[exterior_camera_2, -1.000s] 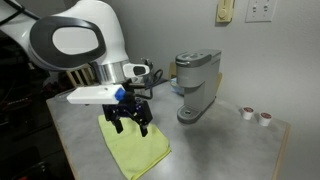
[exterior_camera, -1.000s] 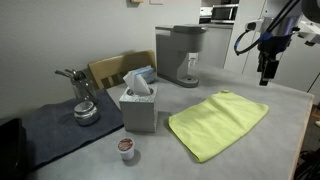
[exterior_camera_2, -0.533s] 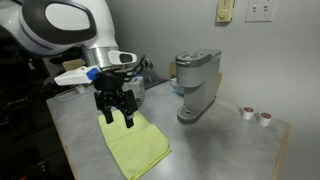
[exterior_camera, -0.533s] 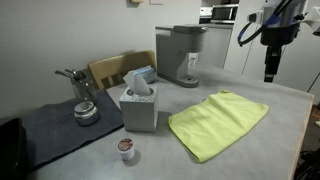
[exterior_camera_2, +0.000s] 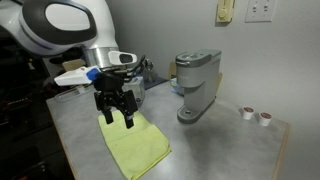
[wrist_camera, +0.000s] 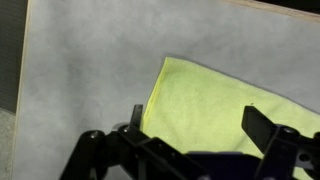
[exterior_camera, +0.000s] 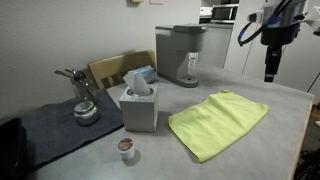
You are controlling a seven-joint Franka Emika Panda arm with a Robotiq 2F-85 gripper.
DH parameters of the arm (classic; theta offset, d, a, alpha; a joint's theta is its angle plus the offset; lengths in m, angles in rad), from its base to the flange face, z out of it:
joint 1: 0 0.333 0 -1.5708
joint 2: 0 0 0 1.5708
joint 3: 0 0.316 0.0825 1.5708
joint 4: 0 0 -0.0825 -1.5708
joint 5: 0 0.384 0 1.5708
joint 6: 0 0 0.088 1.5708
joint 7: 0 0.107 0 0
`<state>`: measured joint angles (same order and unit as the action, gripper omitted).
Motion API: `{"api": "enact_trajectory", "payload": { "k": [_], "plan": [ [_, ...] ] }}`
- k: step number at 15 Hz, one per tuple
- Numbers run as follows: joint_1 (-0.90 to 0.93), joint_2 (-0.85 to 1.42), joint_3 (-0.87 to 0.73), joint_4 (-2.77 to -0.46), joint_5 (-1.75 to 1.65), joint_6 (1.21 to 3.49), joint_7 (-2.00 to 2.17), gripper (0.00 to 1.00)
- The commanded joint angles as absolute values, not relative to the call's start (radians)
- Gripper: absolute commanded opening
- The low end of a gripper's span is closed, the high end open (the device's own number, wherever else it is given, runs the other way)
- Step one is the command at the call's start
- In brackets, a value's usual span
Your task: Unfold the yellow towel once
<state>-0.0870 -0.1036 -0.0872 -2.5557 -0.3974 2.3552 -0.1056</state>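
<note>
The yellow towel (exterior_camera: pixel 219 122) lies flat on the grey table, a plain lime-yellow rectangle; it also shows in the other exterior view (exterior_camera_2: pixel 138 148) and in the wrist view (wrist_camera: pixel 235 100). My gripper (exterior_camera: pixel 270 75) hangs in the air above the towel's far corner, well clear of the cloth, and also shows in an exterior view (exterior_camera_2: pixel 116 117). In the wrist view the gripper (wrist_camera: pixel 196 122) is open and empty, its fingers spread over the towel's edge.
A tissue box (exterior_camera: pixel 139 103) stands left of the towel. A coffee machine (exterior_camera: pixel 181 54) is at the back. A coffee pod (exterior_camera: pixel 125 147) lies in front. A dark grey mat (exterior_camera: pixel 60 127) carries a metal tin (exterior_camera: pixel 82 100). Two pods (exterior_camera_2: pixel 255 116) sit near the table's edge.
From a second ago the gripper rose higher above the towel's corner and away from it. Since half a second ago nothing has moved.
</note>
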Motion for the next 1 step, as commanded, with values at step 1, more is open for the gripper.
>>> {"api": "enact_trajectory", "payload": {
  "k": [1],
  "plan": [
    [-0.090,-0.104,-0.083,-2.555,-0.396,2.353,-0.107,1.00]
  ]
}}
